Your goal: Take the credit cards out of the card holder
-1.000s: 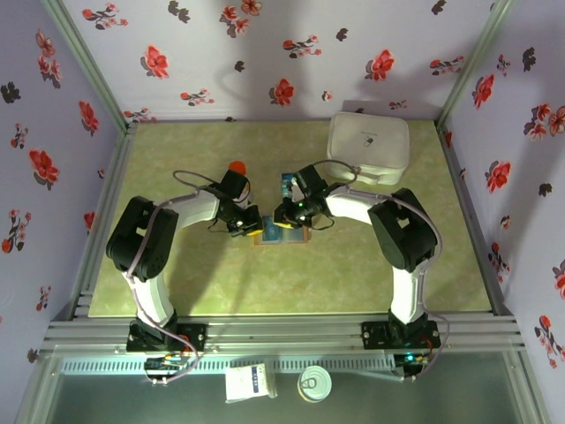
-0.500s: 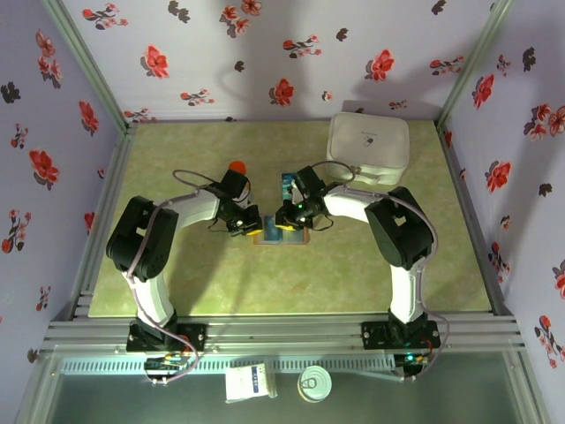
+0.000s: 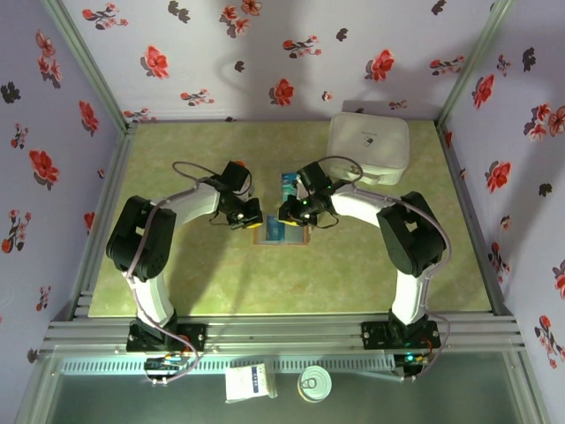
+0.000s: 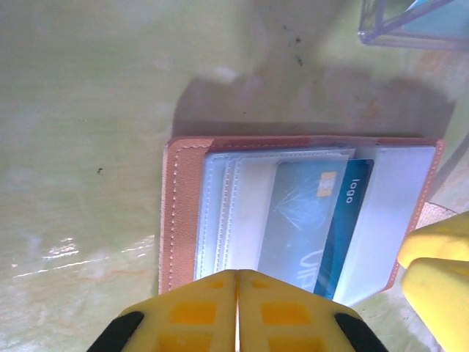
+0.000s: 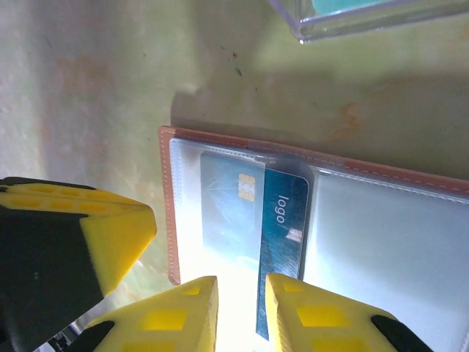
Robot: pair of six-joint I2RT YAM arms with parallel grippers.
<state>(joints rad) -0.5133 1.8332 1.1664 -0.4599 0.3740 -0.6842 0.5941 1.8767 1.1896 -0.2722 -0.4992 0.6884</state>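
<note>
left pincer (image 4: 237, 277) closed over card holder (image 4: 183, 213); right pincer (image 5: 242, 284) narrowly open over credit card (image 5: 281, 220).

The tan-edged card holder (image 4: 179, 213) lies open and flat. One teal credit card shows, partly covered by one clear pocket.

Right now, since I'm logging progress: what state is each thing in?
Card holder: open, flat on the table.
Cards: one visible, partly under one of the holder's sleeves.
Left gripper: jaws shut.
Right gripper: jaws slightly apart.
Tray: holding something teal.
</note>
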